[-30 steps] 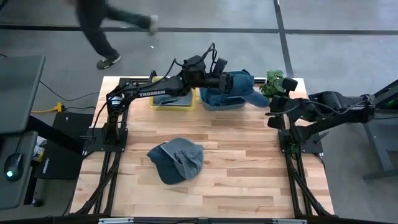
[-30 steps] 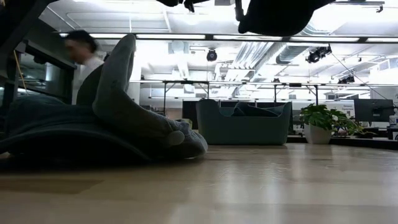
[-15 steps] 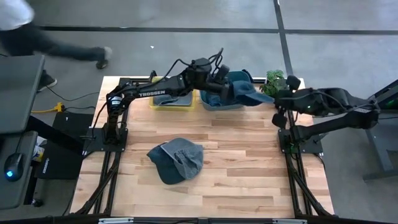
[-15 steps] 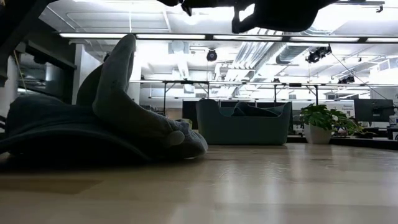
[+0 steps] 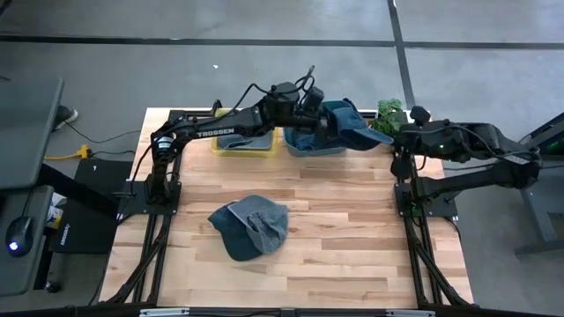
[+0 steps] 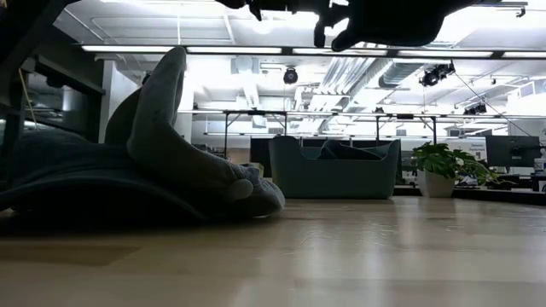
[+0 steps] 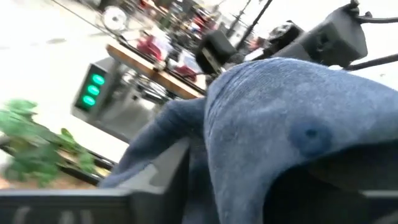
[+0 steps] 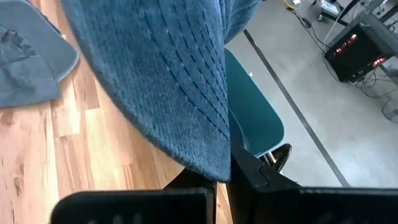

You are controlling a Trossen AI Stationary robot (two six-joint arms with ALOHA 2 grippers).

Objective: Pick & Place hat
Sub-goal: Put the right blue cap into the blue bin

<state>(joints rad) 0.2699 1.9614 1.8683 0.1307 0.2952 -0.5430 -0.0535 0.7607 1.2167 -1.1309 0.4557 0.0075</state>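
A blue hat (image 5: 345, 123) hangs over the teal bin (image 5: 310, 143) at the table's far edge, between my two grippers. My left gripper (image 5: 319, 119) stands open at the crown side. The crown (image 7: 292, 118) fills the right part of the left wrist view. My right gripper (image 5: 394, 141) is shut on the brim. A second blue hat (image 5: 249, 225) rests on its brim and crumpled crown at mid-table. My left gripper is level with the hat's crown (image 7: 249, 155), which lies right in front of it; whether its fingers touch the cloth I cannot tell. My right gripper pinches the brim's outer edge (image 8: 211, 163) between its two fingers, coming from the table's right and slanting down. The hat is lifted clear, its brim tilted.
A yellow bin (image 5: 242, 143) with a grey item stands left of the teal bin. A potted plant (image 5: 388, 112) sits at the far right corner, close to my right gripper. Bare wood lies at the near and right parts of the table (image 5: 352, 246).
My left gripper has rolled and opened beside the crown. My right gripper has closed on the brim. The hat has spread out from a bunched shape, its brim now reaching toward the right.
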